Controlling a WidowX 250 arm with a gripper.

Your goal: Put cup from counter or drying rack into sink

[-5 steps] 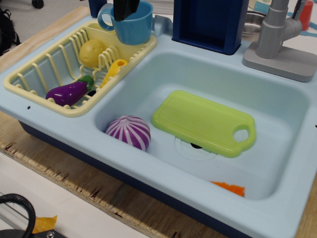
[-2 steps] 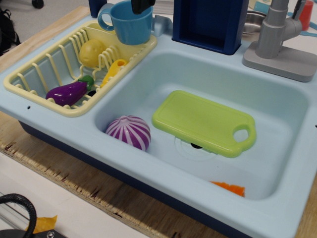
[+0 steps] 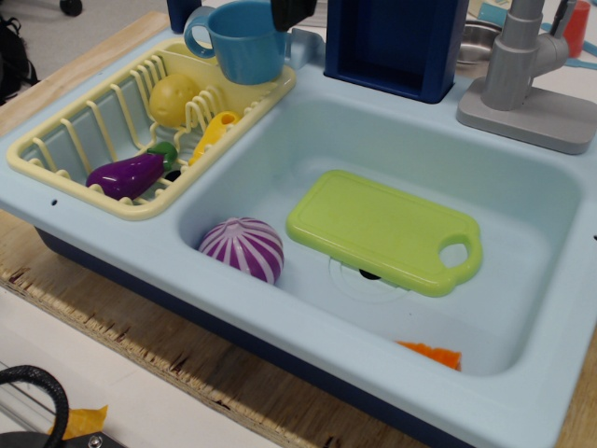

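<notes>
The blue cup (image 3: 244,47) stands upright at the far end of the pale yellow drying rack (image 3: 140,207), its handle pointing left. The rack sits on the light blue counter (image 3: 93,241), left of the sink (image 3: 522,215). Only a dark tip of my gripper (image 3: 291,11) shows at the top edge, just right of the cup's rim and outside the cup. Most of the gripper is out of frame, so how the jaws stand is hidden.
The rack holds a yellow fruit (image 3: 173,98), a purple eggplant (image 3: 126,175) and a small yellow piece (image 3: 216,131). The sink holds a green cutting board (image 3: 382,229), a purple striped ball (image 3: 242,247) and an orange piece (image 3: 431,354). A dark blue box (image 3: 396,42) and a grey faucet (image 3: 522,56) stand behind.
My gripper has risen out of the cup and moved right, nearly leaving the view. The cup has stayed in the rack's far corner.
</notes>
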